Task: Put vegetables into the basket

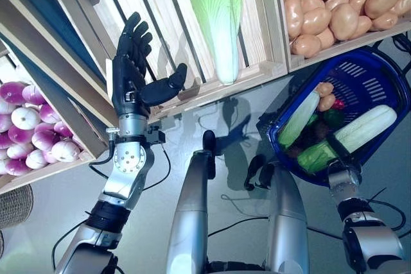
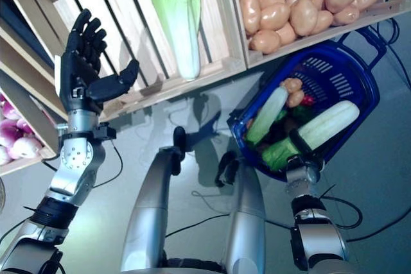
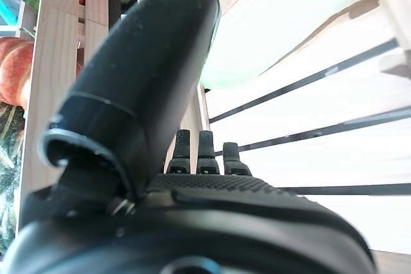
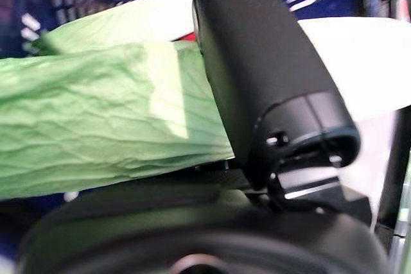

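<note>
A pale green napa cabbage [image 1: 218, 17] lies in the slatted wooden crate [image 1: 160, 24] at the top. My left hand [image 1: 131, 75] is raised in front of that crate, left of the cabbage, open and holding nothing; its thumb [image 3: 141, 75] points toward the cabbage. The blue basket [image 1: 363, 72] hangs tilted at the right. It holds two long cabbages [image 1: 363, 128], small potatoes [image 1: 324, 94] and dark vegetables. My right hand [image 4: 257, 75] is over the basket's near edge, gripping a cabbage around its middle.
A crate of potatoes [image 1: 334, 4] stands at the top right, above the basket. Purple and white round vegetables [image 1: 29, 133] fill a crate at the left. A woven wicker basket [image 1: 13, 206] shows at the lower left edge.
</note>
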Motion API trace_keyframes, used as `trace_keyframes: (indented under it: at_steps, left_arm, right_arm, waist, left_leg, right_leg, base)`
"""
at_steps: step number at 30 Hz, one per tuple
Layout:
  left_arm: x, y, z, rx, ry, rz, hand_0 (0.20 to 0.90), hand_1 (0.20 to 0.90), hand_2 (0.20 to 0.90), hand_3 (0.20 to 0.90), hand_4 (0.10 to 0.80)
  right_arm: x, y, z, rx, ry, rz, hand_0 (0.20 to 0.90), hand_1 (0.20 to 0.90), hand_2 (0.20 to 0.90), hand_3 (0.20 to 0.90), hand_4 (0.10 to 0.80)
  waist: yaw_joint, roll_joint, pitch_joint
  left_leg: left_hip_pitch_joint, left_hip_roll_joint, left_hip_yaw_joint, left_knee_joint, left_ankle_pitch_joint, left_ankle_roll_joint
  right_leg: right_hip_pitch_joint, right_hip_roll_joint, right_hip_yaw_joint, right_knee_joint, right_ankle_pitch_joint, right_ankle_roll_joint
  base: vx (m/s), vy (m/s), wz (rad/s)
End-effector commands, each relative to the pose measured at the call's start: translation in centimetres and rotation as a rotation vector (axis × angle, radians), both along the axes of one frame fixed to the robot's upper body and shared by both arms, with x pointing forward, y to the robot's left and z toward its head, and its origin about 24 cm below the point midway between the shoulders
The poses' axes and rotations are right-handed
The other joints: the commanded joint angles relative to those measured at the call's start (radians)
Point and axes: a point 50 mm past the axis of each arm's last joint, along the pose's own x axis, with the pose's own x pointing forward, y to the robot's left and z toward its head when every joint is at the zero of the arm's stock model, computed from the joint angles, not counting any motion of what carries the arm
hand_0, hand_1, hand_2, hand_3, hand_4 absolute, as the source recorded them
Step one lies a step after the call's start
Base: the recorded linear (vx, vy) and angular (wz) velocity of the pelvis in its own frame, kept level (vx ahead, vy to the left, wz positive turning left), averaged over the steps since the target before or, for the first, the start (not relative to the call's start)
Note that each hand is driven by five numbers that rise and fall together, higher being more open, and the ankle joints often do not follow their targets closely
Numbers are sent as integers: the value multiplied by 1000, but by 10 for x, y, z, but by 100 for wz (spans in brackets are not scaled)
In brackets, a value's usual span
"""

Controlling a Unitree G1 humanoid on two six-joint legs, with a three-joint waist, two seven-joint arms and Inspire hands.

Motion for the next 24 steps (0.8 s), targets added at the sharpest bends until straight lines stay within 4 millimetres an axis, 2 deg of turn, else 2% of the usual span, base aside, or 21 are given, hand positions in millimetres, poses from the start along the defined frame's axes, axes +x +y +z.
trace_keyframes:
  at_steps: [1, 3, 7, 9, 11, 12, 14, 15, 17, 20, 21, 23, 24]
  left_arm:
    - [-15, -8, 48, 10, -237, -61, 900, 900, 900, 900, 800]
    - [-15, -7, 47, 29, -232, -67, 900, 900, 900, 900, 800]
    - [-16, -8, 47, 53, -228, -80, 900, 900, 900, 900, 800]
    - [-17, -7, 46, 78, -223, -76, 900, 900, 900, 900, 800]
    - [-19, -7, 45, 86, -220, -73, 900, 900, 900, 900, 800]
    - [-20, -5, 43, 92, -220, -65, 900, 900, 900, 900, 800]
    - [-21, -3, 42, 108, -224, -59, 900, 900, 900, 900, 800]
    - [-23, -2, 42, 123, -233, -53, 900, 900, 900, 900, 800]
    - [-25, -2, 43, 148, -250, -46, 900, 900, 900, 900, 800]
    - [-27, -3, 46, 328, -283, 33, 900, 900, 900, 900, 800]
    - [-26, 0, 49, 425, -288, 98, 900, 900, 900, 900, 800]
    - [-25, 5, 51, 501, -291, 168, 900, 900, 900, 900, 800]
    - [-25, 13, 57, 613, -312, 250, 900, 900, 900, 900, 800]
  right_arm:
    - [-9, -31, 12, 22, -68, -124, 900, 900, 900, 900, 800]
    - [-14, -28, 3, 58, -28, -144, 900, 900, 900, 900, 800]
    - [-18, -31, 0, 73, -12, -186, 900, 900, 900, 900, 800]
    - [-20, -35, 4, 83, -85, -236, 900, 900, 900, 900, 800]
    - [-18, -32, 8, 90, -129, -253, 900, 900, 900, 900, 800]
    - [-17, -26, 10, 95, -177, -268, 900, 900, 900, 900, 800]
    - [-19, -18, 8, 78, -192, -276, 900, 900, 900, 900, 800]
    - [-20, -15, 8, 78, -207, -276, 900, 900, 900, 900, 800]
    - [-21, -9, 7, 96, -229, -263, 900, 900, 900, 900, 800]
    - [-22, -6, 6, 101, -271, -218, 900, 900, 900, 900, 800]
    - [-25, -5, 4, 95, -275, -195, 900, 900, 900, 900, 800]
    - [-28, -5, 2, 91, -270, -175, 900, 900, 900, 900, 800]
    - [-32, -3, -2, 78, -262, -137, 900, 900, 900, 900, 800]
  waist:
    - [15, -21, -4]
    - [17, -21, -4]
    - [19, -21, -4]
    - [18, -20, -4]
    - [15, -20, -4]
    - [10, -20, -4]
    - [3, -19, -4]
    - [0, -19, -4]
    - [-4, -19, -4]
    - [-13, -18, -4]
    - [-18, -15, -4]
    - [-23, -12, -4]
    - [-33, -6, -4]
  left_leg:
    - [62, -23, 14, 131, -233, 31]
    - [62, -23, 15, 138, -226, 32]
    - [77, -21, 15, 139, -233, 29]
    - [95, -18, 17, 129, -230, 26]
    - [107, -17, 18, 121, -227, 24]
    - [106, -12, 28, 105, -202, 27]
    - [139, -17, 25, 81, -210, 16]
    - [141, -14, 33, 53, -177, 16]
    - [165, -9, 38, 10, -159, 8]
    - [209, -1, 55, -64, -127, -3]
    - [234, -2, 60, -96, -118, -6]
    - [253, -1, 64, -117, -111, -10]
    - [276, 5, 75, -140, -101, -14]
  right_leg:
    - [22, 9, 24, -96, 183, 36]
    - [24, 5, 16, -92, 190, 33]
    - [41, 2, 11, -95, 186, 36]
    - [58, 0, 8, -104, 189, 38]
    - [70, 1, 9, -111, 189, 37]
    - [70, 2, 4, -129, 207, 25]
    - [100, 12, 22, -149, 199, 38]
    - [101, 13, 17, -174, 222, 29]
    - [127, 21, 25, -214, 230, 33]
    - [178, 32, 33, -296, 244, 33]
    - [199, 37, 32, -322, 247, 34]
    - [215, 40, 33, -339, 248, 35]
    - [235, 44, 35, -357, 250, 37]
  base:
    - [48, -26, -1]
    - [48, -38, 1]
    - [40, -14, 8]
    - [45, 5, 4]
    - [20, 6, 0]
    - [54, 33, 2]
    - [58, 49, -1]
    - [-14, 59, -6]
    - [-3, 60, -7]
    - [10, 71, -8]
    - [-9, 75, -21]
    - [-7, 98, -19]
    - [0, 124, -9]
